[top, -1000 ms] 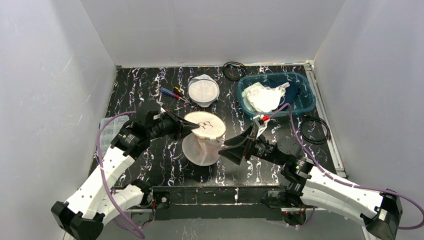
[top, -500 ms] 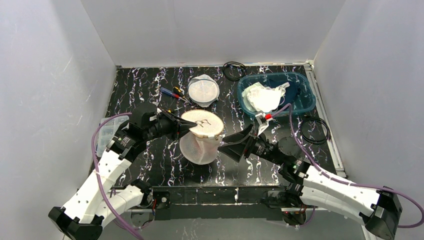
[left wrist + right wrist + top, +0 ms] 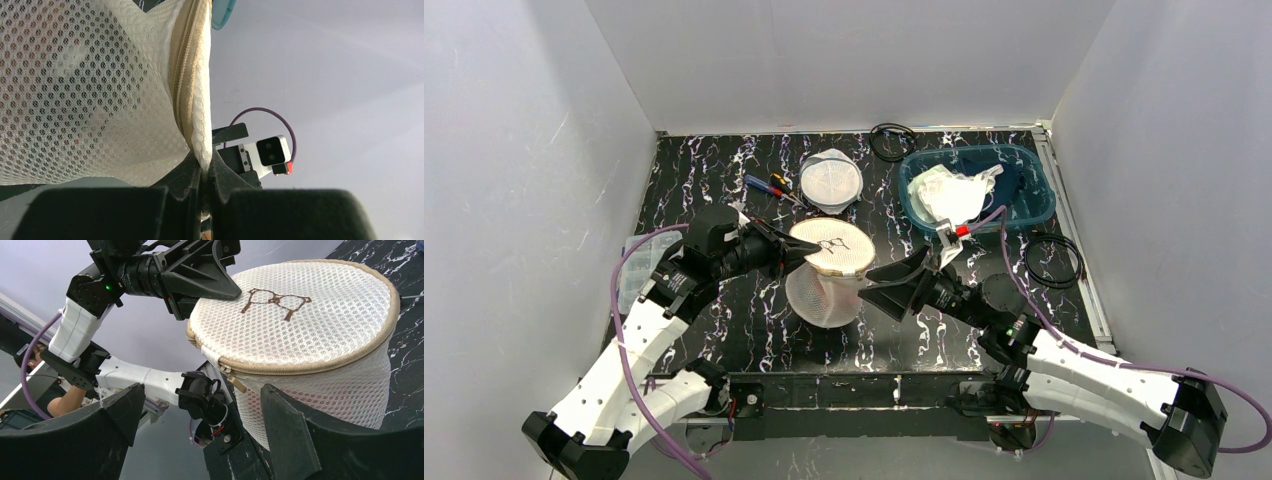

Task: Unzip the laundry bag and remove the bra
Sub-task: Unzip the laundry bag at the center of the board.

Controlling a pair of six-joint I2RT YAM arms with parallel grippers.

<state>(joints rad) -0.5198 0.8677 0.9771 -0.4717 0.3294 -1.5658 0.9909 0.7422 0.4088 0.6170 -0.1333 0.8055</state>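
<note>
Case: clear plastic case (image 3: 631, 268) at the left edge of the bench (image 3: 724, 320), beside the left arm.
Left gripper: the left gripper (image 3: 798, 256) is closed, pinching the bag's rim at its left side; its wrist view shows the two fingers (image 3: 186, 172) pressed together on the mesh right beside the zip seam.
Screwdrivers: a few screwdrivers (image 3: 769, 185) lie far of the left gripper, handles to the left.
Bag: round white mesh bag (image 3: 829, 272) in the middle of the bench, between the two grippers, upright with its flat top tilted. A brown bra outline (image 3: 272, 301) is stitched on the top. Whether its base touches the bench cannot be told.
Zip: tan zip (image 3: 300, 365) runs around the top rim, shut along the part in view, with its pull (image 3: 236, 383) hanging on the near side.
Bra: cannot be made out through the mesh.
Second bag: a like mesh bag (image 3: 831, 181) lies flat further back.
Right gripper: the right gripper (image 3: 880, 290) is wide open, just right of the bag, holding nothing, pointed at the zip side.
Tub: blue tub (image 3: 1036, 185) at far right, holding white cloth (image 3: 952, 195).
Cables: black loops at the far edge (image 3: 892, 141) and near the right edge (image 3: 1054, 262).
</note>
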